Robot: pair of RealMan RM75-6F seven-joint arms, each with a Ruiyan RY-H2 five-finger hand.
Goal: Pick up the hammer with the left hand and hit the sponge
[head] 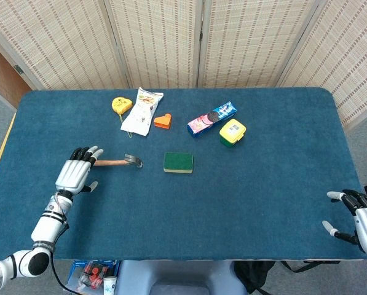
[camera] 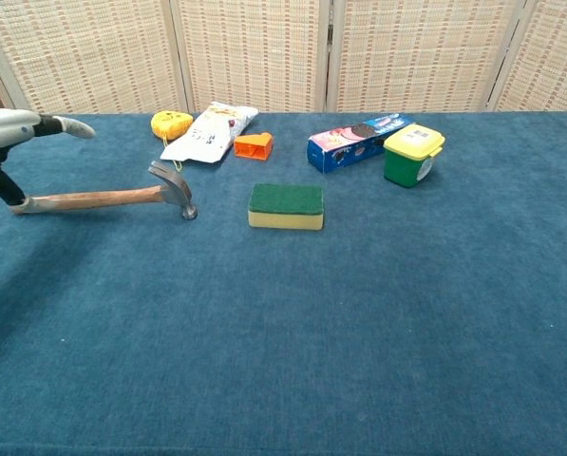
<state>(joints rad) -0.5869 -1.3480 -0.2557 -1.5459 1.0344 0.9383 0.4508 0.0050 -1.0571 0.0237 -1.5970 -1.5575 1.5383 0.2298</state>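
The hammer (head: 118, 162) has a wooden handle and a steel head, and it lies flat on the blue table (head: 251, 184) with its head toward the sponge. The green-and-yellow sponge (head: 178, 162) rests a short way right of the hammer head. My left hand (head: 77, 173) hovers over the handle's end with its fingers stretched out and apart, holding nothing. In the chest view the hammer (camera: 103, 199) and sponge (camera: 286, 206) show plainly, and my left hand (camera: 8, 133) enters at the left edge, one dark fingertip reaching down to the handle's tip. My right hand (head: 361, 218) waits at the table's near right corner, fingers spread and empty.
Along the back stand a yellow object with a cord, a white snack bag (head: 141, 110), an orange block (head: 163, 121), a blue cookie pack (head: 212, 118) and a green jar with a yellow lid (head: 232, 132). Folding screens close off the far side.
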